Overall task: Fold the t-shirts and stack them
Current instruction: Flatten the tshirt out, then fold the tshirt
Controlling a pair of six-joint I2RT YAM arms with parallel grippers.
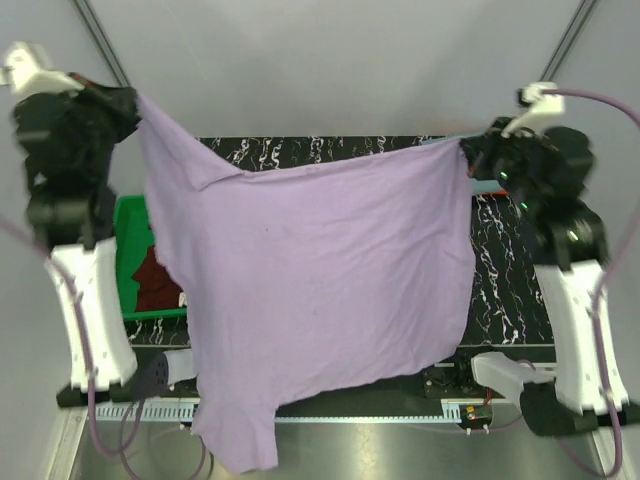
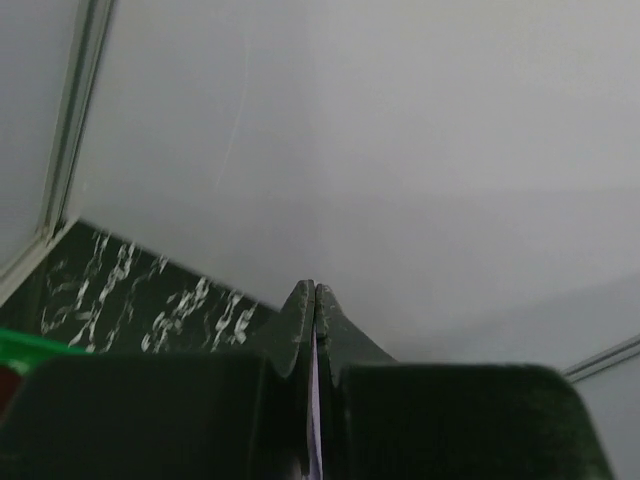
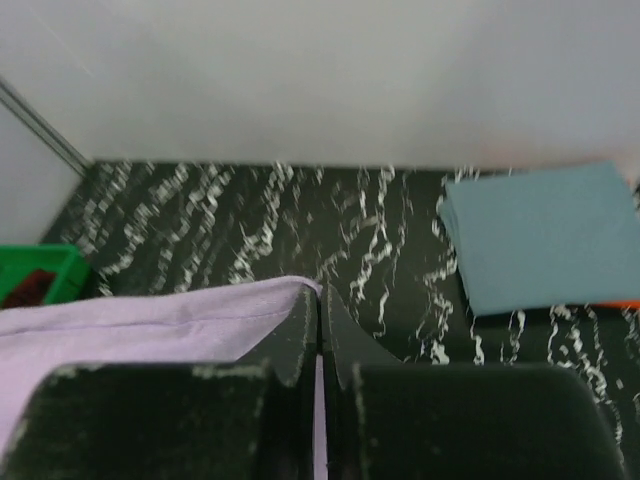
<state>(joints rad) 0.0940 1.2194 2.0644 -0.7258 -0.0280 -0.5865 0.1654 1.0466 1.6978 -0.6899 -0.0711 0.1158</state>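
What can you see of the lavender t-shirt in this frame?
The lavender t-shirt is plain, soft cloth, held up and stretched wide in the air. The left gripper pinches one upper corner, higher; the right gripper pinches the opposite edge. It hangs like a sheet, one part drooping past the table's near edge.

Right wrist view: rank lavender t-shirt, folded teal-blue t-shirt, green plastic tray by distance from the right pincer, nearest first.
1. Lavender purple cloth t-shirt: clamped in the right pincer.
2. Folded teal-blue cloth t-shirt: lying flat, view's right.
3. Green plastic tray: far left edge.
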